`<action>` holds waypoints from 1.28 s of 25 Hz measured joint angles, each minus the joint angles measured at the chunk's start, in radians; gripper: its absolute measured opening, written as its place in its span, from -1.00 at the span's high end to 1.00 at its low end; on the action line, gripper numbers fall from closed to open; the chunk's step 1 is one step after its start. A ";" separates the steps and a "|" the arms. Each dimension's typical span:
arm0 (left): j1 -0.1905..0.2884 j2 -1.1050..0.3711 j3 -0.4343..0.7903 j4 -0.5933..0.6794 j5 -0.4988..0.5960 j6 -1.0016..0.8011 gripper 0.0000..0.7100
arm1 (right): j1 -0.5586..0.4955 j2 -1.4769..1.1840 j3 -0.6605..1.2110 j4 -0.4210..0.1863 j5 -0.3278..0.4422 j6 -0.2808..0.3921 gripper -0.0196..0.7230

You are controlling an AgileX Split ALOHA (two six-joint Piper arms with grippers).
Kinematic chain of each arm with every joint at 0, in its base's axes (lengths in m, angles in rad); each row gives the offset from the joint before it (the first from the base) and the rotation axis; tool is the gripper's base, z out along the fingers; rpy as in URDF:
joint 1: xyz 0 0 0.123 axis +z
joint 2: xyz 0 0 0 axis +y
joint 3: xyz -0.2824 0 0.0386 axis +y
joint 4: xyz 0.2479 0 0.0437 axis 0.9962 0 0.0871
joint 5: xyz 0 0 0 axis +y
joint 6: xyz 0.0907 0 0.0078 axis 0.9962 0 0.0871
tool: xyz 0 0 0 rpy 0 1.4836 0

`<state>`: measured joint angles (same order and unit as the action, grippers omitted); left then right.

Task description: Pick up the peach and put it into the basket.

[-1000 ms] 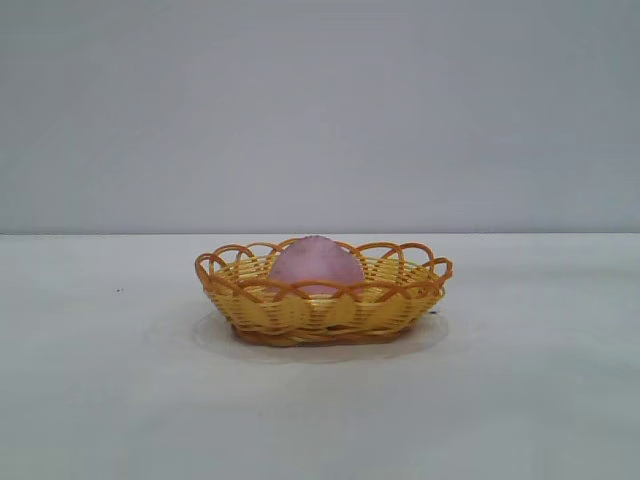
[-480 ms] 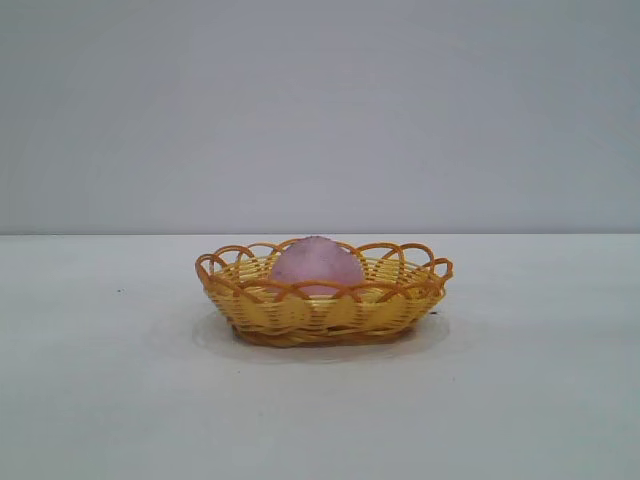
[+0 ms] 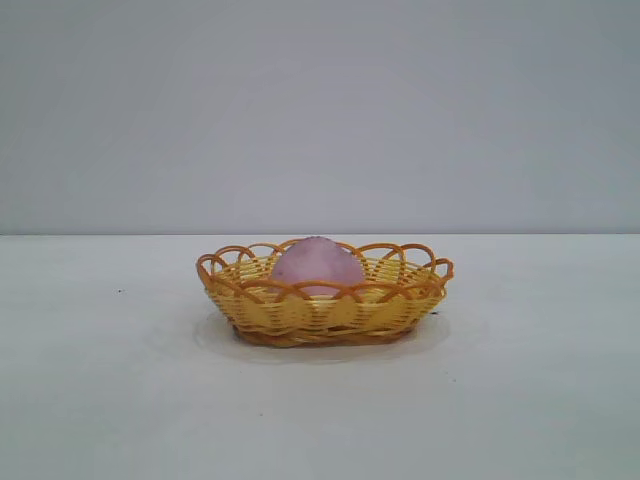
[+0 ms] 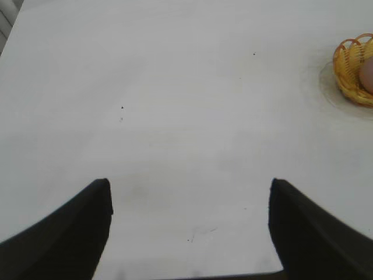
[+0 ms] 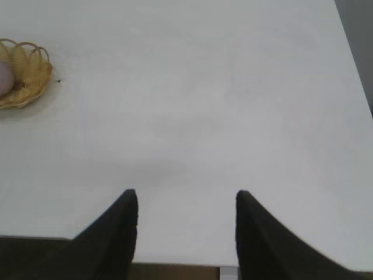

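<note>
The lower part of the peach [image 3: 317, 265] was hidden behind the near wall of the basket [image 3: 325, 312]; only its rounded top stood above the looped rim. In the left wrist view the basket [image 4: 351, 70] was cut off by the picture's edge, with just a sliver of the peach [image 4: 368, 74] showing inside it. In the right wrist view the basket [image 5: 28, 81] and the peach [image 5: 4, 77] were likewise cut off at the edge.
</note>
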<state>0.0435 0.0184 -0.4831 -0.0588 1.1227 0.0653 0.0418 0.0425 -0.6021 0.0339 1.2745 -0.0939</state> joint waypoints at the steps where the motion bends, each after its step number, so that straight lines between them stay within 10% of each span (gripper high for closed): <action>1: 0.000 0.000 0.000 0.000 0.000 0.000 -0.49 | 0.000 -0.033 0.017 0.000 -0.007 0.000 0.06; 32: -0.013 -0.018 0.000 0.000 -0.002 0.000 -0.49 | 0.068 -0.060 0.113 0.048 -0.130 0.002 0.06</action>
<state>0.0309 0.0004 -0.4831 -0.0588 1.1211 0.0653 0.1101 -0.0170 -0.4890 0.0821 1.1447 -0.0924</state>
